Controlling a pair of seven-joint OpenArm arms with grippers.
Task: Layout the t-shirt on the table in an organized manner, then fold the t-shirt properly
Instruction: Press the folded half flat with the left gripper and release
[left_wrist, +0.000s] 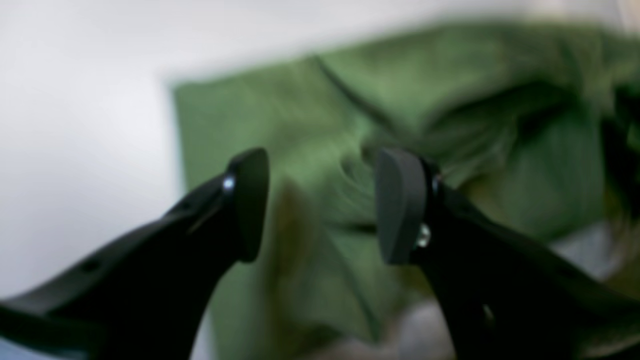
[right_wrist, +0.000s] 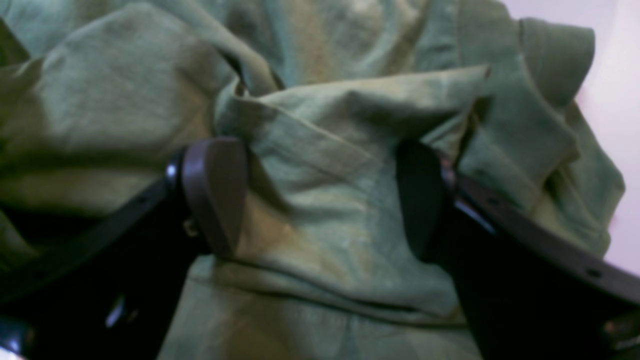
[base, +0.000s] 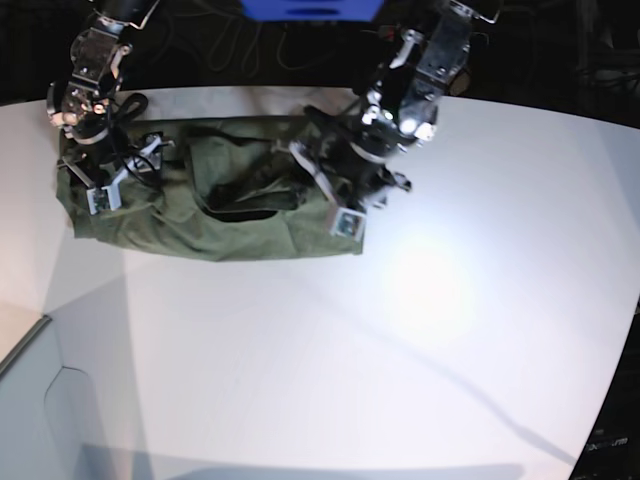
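Note:
The olive-green t-shirt (base: 230, 235) lies bunched and wrinkled in a long strip at the back left of the white table (base: 450, 330). My left gripper (base: 330, 190) hovers over the shirt's right end. In the left wrist view it (left_wrist: 322, 205) is open, with blurred shirt cloth (left_wrist: 300, 110) below the gap and nothing held. Over the shirt's left end is my right gripper (base: 125, 175). The right wrist view shows it (right_wrist: 317, 197) open wide, its fingers standing either side of a raised fold of the t-shirt (right_wrist: 320, 165).
A blue object (base: 310, 8) and dark cables sit beyond the table's far edge. The table's curved front-left edge (base: 45, 320) drops off at the lower left. White tabletop (left_wrist: 75, 125) shows left of the shirt in the left wrist view.

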